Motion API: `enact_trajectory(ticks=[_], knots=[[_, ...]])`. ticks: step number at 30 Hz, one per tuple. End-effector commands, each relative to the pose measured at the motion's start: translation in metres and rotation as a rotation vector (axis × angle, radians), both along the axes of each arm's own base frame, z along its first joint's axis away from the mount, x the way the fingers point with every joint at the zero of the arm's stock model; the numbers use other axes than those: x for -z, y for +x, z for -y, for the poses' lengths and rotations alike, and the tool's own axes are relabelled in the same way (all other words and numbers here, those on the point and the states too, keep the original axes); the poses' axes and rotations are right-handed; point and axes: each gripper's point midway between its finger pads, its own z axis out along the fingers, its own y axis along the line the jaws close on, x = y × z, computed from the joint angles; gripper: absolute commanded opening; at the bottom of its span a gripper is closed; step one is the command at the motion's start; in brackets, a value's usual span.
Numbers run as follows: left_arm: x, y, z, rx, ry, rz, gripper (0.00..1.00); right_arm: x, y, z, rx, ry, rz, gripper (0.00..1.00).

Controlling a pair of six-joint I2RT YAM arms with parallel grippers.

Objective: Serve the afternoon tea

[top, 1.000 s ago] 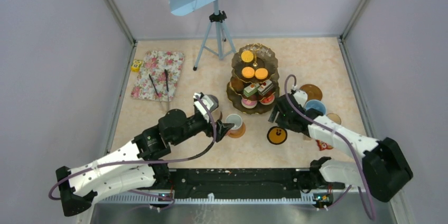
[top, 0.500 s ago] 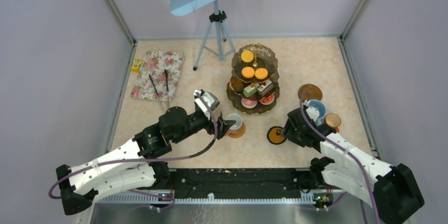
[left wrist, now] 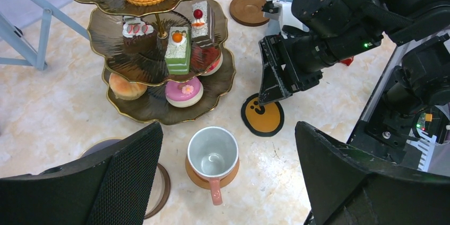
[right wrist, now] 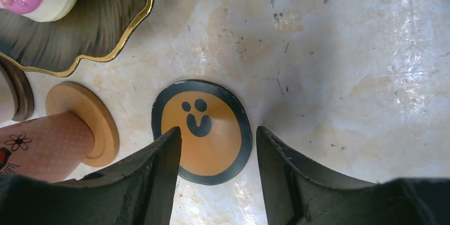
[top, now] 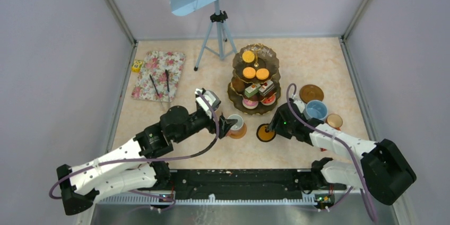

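Note:
The dark three-tier stand (top: 254, 79) with cakes and orange tarts stands mid-table. Just in front of it a small pink mug (left wrist: 212, 153) sits upright on an orange coaster (left wrist: 197, 174). My left gripper (left wrist: 228, 174) hangs open over it, one finger on each side, touching nothing. My right gripper (right wrist: 217, 140) is open, tips down over the orange smiley-face coaster (right wrist: 204, 129) lying flat on the table (right wrist: 345, 50); its left fingertip overlaps the coaster's edge. A light blue mug (top: 316, 110), a small orange-brown mug (top: 334, 121) and a brown coaster (top: 311, 93) sit at the right.
A floral mat (top: 158, 75) carrying black tongs lies at the back left beside a small yellow object (top: 137, 66). A tripod (top: 215, 34) stands behind the tiered stand. A brown coaster ring (left wrist: 154, 193) shows partly behind my left finger.
My right gripper swung right, then came back left and down onto the smiley coaster, its jaws narrowing. The coaster has shifted left toward the mug. My left arm has barely moved.

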Motion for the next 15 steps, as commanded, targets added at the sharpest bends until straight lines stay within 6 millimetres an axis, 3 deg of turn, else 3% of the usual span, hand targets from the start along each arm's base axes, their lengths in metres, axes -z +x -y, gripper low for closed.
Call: enact_trajectory(ticks=[1,4,8,11,15], knots=[[-0.030,0.002,0.001,-0.013,-0.075,0.029,0.99,-0.013,0.011,-0.003,-0.023,-0.024,0.049,0.55],[-0.031,0.003,0.001,-0.019,-0.076,0.033,0.99,-0.016,0.017,0.012,-0.019,-0.084,0.089,0.59],[-0.029,0.004,0.004,-0.014,-0.072,0.033,0.99,-0.016,0.038,0.016,-0.018,-0.068,0.146,0.59],[-0.029,0.005,0.006,-0.010,-0.066,0.029,0.99,-0.012,0.045,0.007,-0.051,-0.057,0.135,0.58],[-0.029,0.005,0.004,-0.018,-0.071,0.029,0.99,-0.005,0.036,-0.013,-0.093,-0.001,0.102,0.56]])
